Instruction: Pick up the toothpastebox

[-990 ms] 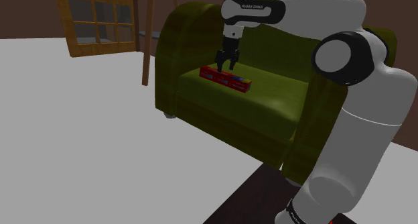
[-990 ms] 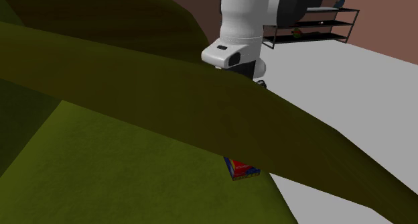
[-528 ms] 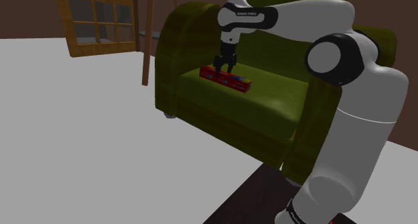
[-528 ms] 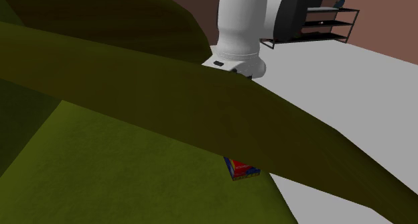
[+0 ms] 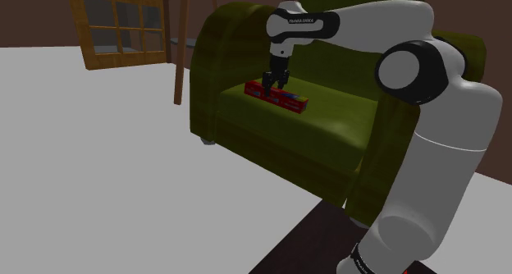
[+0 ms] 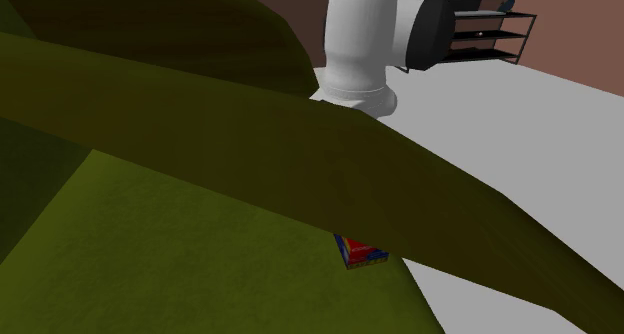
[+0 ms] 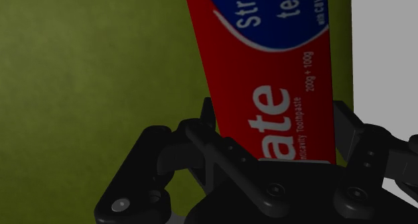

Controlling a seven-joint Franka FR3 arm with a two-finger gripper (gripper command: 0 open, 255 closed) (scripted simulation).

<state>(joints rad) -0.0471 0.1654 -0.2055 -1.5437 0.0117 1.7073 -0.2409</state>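
**Shoulder view.** We log the white arm (image 5: pixel 443 149) rising from the lower right and bending over to upper centre. Its wrist points straight down over the green armchair (image 5: pixel 215 59). The gripper (image 5: pixel 272 85) sits roughly over the middle of the red toothpaste box (image 5: pixel 287 100), which lies flat on the seat cushion. A second ago the hand was higher with the fingers spread wider; now they are drawn in at the box, which has not shifted.

**Second exterior view.** The armrest (image 6: pixel 250 152) crosses the frame and hides the gripper. Only one corner of the box (image 6: pixel 362 254) shows below it, right of centre. The arm's white wrist link (image 6: pixel 358 42) has sunk lower behind the armrest than before. A black shelf rack (image 6: pixel 490 32) stands at upper right.

**Wrist view.** The gripper (image 7: pixel 274 119) grasps the box (image 7: pixel 281 68), with the fingers (image 7: pixel 348 125) pressed to its two long sides. The lettering is cut off by the upper edge.
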